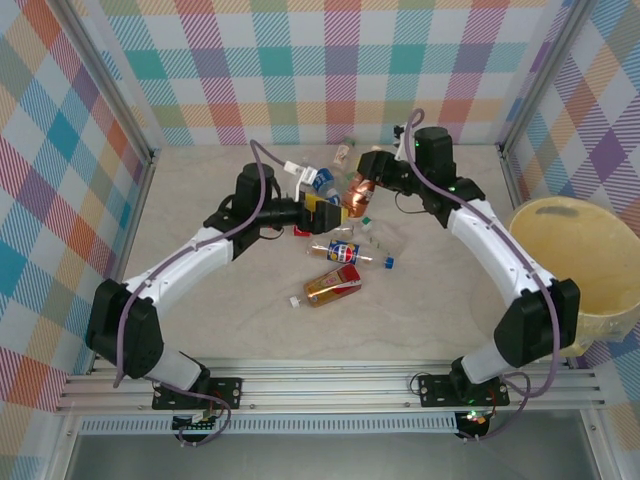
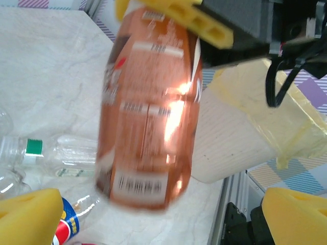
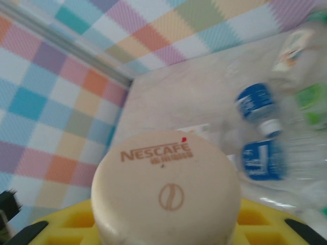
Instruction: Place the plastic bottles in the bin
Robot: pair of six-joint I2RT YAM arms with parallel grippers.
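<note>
A robotics lab test cell: pastel plaid cloth walls (image 1: 330,60) stand behind and to both sides of the left tool (image 1: 322,212) and right tool (image 1: 357,188), a pale counter (image 1: 420,295) lies beneath them, and aluminium rails (image 1: 330,390) carry bolted arm bases (image 1: 195,388).

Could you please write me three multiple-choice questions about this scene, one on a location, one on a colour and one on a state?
1. Where is the bin?
A. Mid-table, among the bottles.
B. At the far right edge.
C. In the far-left corner.

2. What colour is the label of the bottle held by the right arm's fingers?
A. Green.
B. Blue.
C. Copper-brown.

3. How are the left arm's fingers?
A. Open, holding nothing.
B. Shut on a bottle.
C. Shut on the bin's rim.

Answers:
1 B, the top view shows it at the right edge.
2 C, the left wrist view shows a shiny copper-brown wrap.
3 A, both yellow fingers stand wide apart and touch nothing.
</note>
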